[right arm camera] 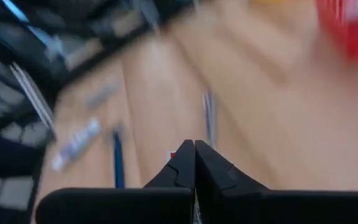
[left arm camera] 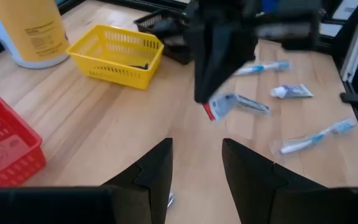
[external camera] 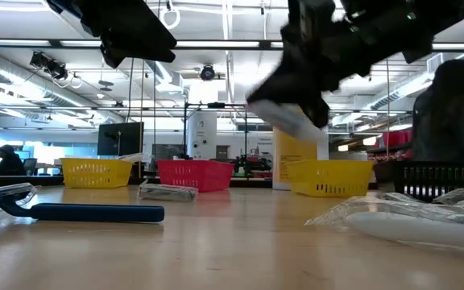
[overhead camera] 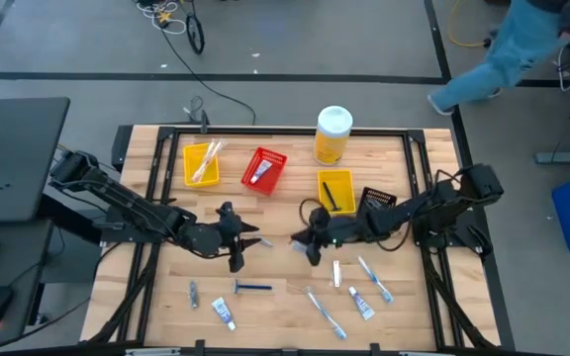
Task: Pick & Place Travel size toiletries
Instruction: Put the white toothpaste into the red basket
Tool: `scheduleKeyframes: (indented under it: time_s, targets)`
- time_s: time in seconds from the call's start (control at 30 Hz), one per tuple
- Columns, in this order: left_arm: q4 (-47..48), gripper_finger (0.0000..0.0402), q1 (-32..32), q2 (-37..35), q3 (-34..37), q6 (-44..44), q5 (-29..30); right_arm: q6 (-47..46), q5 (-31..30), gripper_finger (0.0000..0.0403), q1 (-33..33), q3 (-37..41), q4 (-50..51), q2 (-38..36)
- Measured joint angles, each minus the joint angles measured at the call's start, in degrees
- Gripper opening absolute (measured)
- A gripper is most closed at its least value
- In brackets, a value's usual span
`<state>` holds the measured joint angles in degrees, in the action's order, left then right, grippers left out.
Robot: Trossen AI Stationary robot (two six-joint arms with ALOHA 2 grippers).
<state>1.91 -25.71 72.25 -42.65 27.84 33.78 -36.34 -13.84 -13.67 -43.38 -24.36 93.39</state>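
My right gripper (overhead camera: 303,243) hovers over the middle of the table, shut on a small white toothpaste tube with a red end (left arm camera: 220,106). The tube also shows in the low view (external camera: 287,119), well above the wood. My left gripper (left arm camera: 196,163) is open just to the left of it (overhead camera: 243,243), facing it and touching nothing. Other toiletries lie flat on the table near its front edge: a blue-handled razor (overhead camera: 253,288), toothbrushes (overhead camera: 325,311) (overhead camera: 374,279), tubes (overhead camera: 224,313) (overhead camera: 362,304) and a small packet (overhead camera: 194,294). My right gripper pinches the white tube between its two fingers, coming at it more from the side than from above. The tube's red end (left arm camera: 209,112) sticks out below the fingers. The tube is lifted clear of the table and hangs tilted. The exact place of contact is hidden by the fingers.
Along the far side stand a yellow bin (overhead camera: 202,163), a red bin (overhead camera: 263,170), a second yellow bin (overhead camera: 335,191), a black bin (overhead camera: 377,201) and a big yellow bottle with a white cap (overhead camera: 332,135). A person (overhead camera: 503,49) walks beyond the table's far right corner.
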Motion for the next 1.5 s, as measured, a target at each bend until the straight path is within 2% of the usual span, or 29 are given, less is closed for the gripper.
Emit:
scheduleKeyframes:
  time_s: [0.23,0.3,0.4,0.53,0.67,0.9,1.13,1.5]
  targets:
    - [-1.5,0.0149,0.6,0.0,0.0,2.5,1.6,15.1,-0.6,0.0001,3.2,0.0,-18.7,-0.9]
    - [-2.9,0.0149,1.2,0.0,0.0,5.9,3.0,18.1,-0.7,0.0001,3.5,0.0,-21.0,-1.0]
    - [-5.4,0.0149,2.5,0.0,0.0,6.6,3.6,20.4,-0.6,0.0,3.9,0.0,-23.0,-1.0]
    - [-9.6,0.0149,4.9,0.0,0.0,2.5,3.0,20.5,-0.6,0.0,4.3,0.0,-22.9,-1.0]
    - [-13.2,0.0149,7.1,0.0,0.0,-1.4,-0.3,20.6,-0.6,0.0,4.7,0.0,-23.3,-1.0]
    - [-14.5,0.0149,9.6,0.1,0.0,-2.8,-2.5,20.8,-0.5,0.0,5.4,0.0,-23.5,-1.0]
    - [-18.8,0.0148,10.5,5.0,0.0,-4.8,-2.9,20.9,0.6,0.0,5.8,-1.2,-23.0,-0.7]
    - [-21.4,0.0104,10.6,5.9,0.0,-9.1,-3.0,21.2,0.9,0.0,5.9,-1.4,-22.2,-0.6]
